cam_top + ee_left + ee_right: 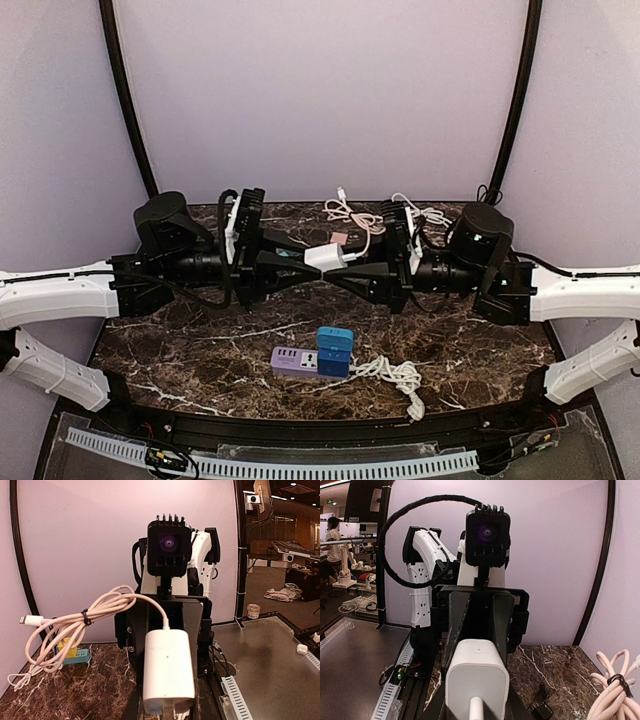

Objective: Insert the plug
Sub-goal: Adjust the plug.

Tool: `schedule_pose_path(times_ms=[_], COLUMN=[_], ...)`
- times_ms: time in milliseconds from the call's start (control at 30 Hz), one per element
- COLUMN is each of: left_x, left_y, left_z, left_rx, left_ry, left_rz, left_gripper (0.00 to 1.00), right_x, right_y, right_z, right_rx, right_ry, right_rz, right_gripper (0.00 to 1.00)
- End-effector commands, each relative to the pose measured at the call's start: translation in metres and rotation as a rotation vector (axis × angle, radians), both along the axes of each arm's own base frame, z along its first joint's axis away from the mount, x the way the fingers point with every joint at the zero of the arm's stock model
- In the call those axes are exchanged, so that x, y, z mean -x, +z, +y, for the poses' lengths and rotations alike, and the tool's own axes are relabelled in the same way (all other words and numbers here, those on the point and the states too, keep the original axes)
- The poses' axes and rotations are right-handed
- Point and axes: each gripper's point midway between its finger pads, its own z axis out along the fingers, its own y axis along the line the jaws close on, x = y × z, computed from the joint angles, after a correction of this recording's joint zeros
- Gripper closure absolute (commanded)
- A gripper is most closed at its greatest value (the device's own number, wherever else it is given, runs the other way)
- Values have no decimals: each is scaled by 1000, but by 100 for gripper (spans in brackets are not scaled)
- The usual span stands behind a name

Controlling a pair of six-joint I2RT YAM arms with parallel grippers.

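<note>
**DESK:** What sits nearest the arms' bases?

**PHOTOGRAPHER:** A lilac-and-blue power strip (305,360) lies flat on the dark marble table (170,350). Its white cord (398,376) is heaped just to its right.

**DESK:** And the plug?

**PHOTOGRAPHER:** The white charger (323,258) is held clear of the table, behind the strip and well apart from it. It is pinched between the two arms, which meet nose to nose across the middle of the scene.

**DESK:** Who has hold of it?

**PHOTOGRAPHER:** Both. The left gripper (300,263) is closed on the charger's left end. Seen from the right wrist, its dark fingers (456,622) press in on either side of the white body. The right gripper (348,264) is clamped on the opposite end, where the cable goes in.

**DESK:** The cable?

**PHOTOGRAPHER:** A pale pink lead (350,215) leaves the charger on the right gripper's side. It loops into a bundle cinched by a dark tie, toward the back of the table. From the left wrist the bundle hangs left of the charger, with a white connector (22,621) at its free end. A second white cable (425,213) lies beyond the right arm, at the rear edge.

**DESK:** Backdrop?

**PHOTOGRAPHER:** A plain lilac wall (320,90) — framed by two curved black poles (125,90).
</note>
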Motion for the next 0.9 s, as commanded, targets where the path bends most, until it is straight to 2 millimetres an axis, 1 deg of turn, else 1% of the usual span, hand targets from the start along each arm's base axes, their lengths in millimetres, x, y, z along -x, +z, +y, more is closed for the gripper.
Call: schedule_pose_path(times_ms=[0, 33, 67, 100, 133, 167, 200, 233, 300, 367, 433, 467, 533, 600, 633, 700, 733, 767, 800, 867], left_x=[8, 5, 2, -3, -5, -9, -13, -14, -17, -18, -20, -22, -22, -22, -20, -18, -18, -17, -17, -19], left_y=[8, 5, 5, 0, -2, -6, -8, -13, -17, -22, -26, -29, -36, -43, -48, -53, -51, -56, -55, -58], left_z=[-2, -2, -2, -2, -2, -1, 1, 1, 3, 4, 4, 4, 4, 3, 1, -4, -6, -9, -11, -17], left_rx=[13, 1, -4, -23, -31, -49, -59, -76, -98, -117, -134, -146, -164, -179, -188, -193, -188, -196, -192, -194], left_ry=[-34, -15, 0, 30, 45, 75, 99, 110, 130, 139, 149, 157, 155, 147, 130, 106, 96, 82, 80, 80], left_rz=[5, 10, 10, 11, 7, -1, -7, -18, -38, -56, -73, -81, -88, -83, -76, -60, -56, -47, -46, -37], left_gripper=[99, 99, 99, 99, 100, 99, 99, 99, 99, 99, 99, 99, 100, 99, 99, 99, 99, 99, 99, 99], right_x=[0, -2, -4, -5, -5, -3, 0, 2, 7, 15, 20, 20, 14, 6, 2, 1, 3, 7, 10, 7], right_y=[15, 14, 14, 11, 6, 0, -17, -28, -51, -65, -73, -76, -71, -57, -47, -25, -17, -9, -4, -3], right_z=[-4, -5, -7, -9, -11, -15, -19, -25, -40, -59, -76, -85, -104, -120, -125, -124, -118, -111, -102, -80], right_rx=[-50, -45, -36, -13, 18, 59, 133, 180, 274, 345, 392, 410, 418, 390, 362, 308, 296, 287, 285, 300], right_ry=[-25, -35, -49, -62, -67, -68, -69, -78, -100, -120, -151, -185, -277, -362, -393, -383, -352, -310, -265, -212], right_rz=[-31, -18, 1, 24, 46, 74, 119, 164, 255, 342, 406, 429, 444, 428, 407, 356, 329, 296, 263, 177], right_gripper=[100, 98, 84, 66, 52, 32, 18, 12, 10, 10, 11, 12, 13, 14, 16, 19, 20, 20, 20, 19])
